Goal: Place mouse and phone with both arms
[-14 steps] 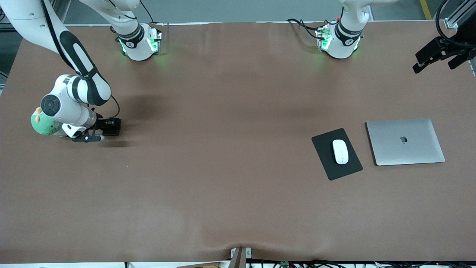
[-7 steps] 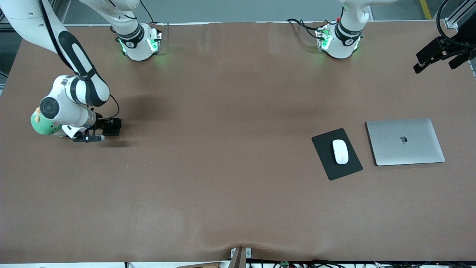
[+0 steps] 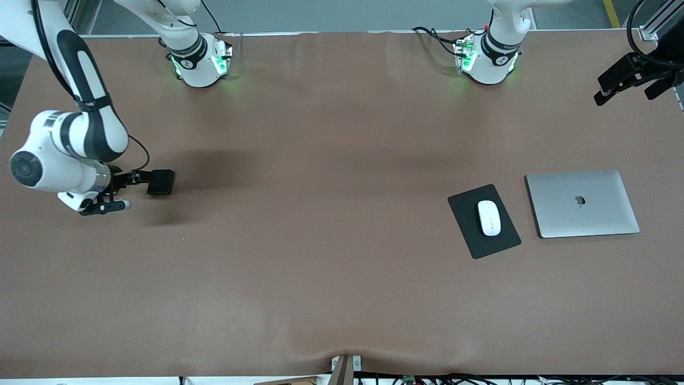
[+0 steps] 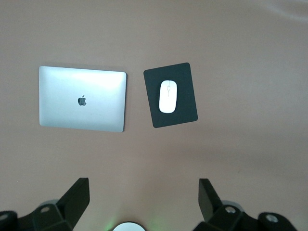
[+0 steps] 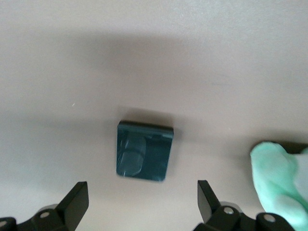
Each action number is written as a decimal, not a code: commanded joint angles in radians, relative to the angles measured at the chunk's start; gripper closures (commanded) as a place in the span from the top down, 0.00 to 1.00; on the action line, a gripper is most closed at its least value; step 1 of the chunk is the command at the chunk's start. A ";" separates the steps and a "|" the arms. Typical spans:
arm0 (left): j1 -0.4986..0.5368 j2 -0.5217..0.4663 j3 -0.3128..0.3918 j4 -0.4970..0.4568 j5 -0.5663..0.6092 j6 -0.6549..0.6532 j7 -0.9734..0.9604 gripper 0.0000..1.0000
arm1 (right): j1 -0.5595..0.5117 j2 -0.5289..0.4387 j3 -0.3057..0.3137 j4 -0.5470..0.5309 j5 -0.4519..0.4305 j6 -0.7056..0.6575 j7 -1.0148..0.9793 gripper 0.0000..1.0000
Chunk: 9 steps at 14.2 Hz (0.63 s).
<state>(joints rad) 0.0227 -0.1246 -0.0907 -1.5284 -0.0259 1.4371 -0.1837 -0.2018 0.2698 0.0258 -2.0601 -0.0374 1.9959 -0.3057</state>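
Phone (image 3: 161, 182) on table, mouse (image 3: 489, 217) on black pad (image 3: 483, 221), laptop (image 3: 582, 203) beside

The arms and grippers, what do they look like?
Two white jointed arms with black joint bands stand on bases lit green, with black cables at the wrist and bases. The right gripper and left gripper are black, each with two blocky black fingers.

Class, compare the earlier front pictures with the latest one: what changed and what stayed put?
The right hand, open, has let go of the phone and drawn back toward the table's end, now covering the green toy. Phone, mouse, pad, laptop and left hand stayed.
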 commanded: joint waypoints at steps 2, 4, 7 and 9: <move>0.006 -0.015 -0.004 -0.006 -0.016 0.009 0.018 1.00 | 0.019 -0.003 0.022 0.191 -0.022 -0.267 -0.010 1.00; 0.006 -0.015 -0.006 -0.004 -0.017 0.009 0.020 1.00 | 0.028 -0.001 0.022 0.241 -0.016 -0.337 -0.013 1.00; 0.002 -0.015 -0.009 -0.004 -0.016 0.011 0.020 1.00 | 0.048 0.008 0.022 0.368 -0.001 -0.462 -0.015 1.00; 0.000 -0.012 -0.009 -0.001 -0.014 0.009 0.020 1.00 | 0.044 0.011 0.020 0.452 0.020 -0.520 -0.009 1.00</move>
<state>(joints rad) 0.0207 -0.1246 -0.0979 -1.5277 -0.0259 1.4403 -0.1837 -0.1564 0.2622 0.0487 -1.7042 -0.0346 1.5486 -0.3118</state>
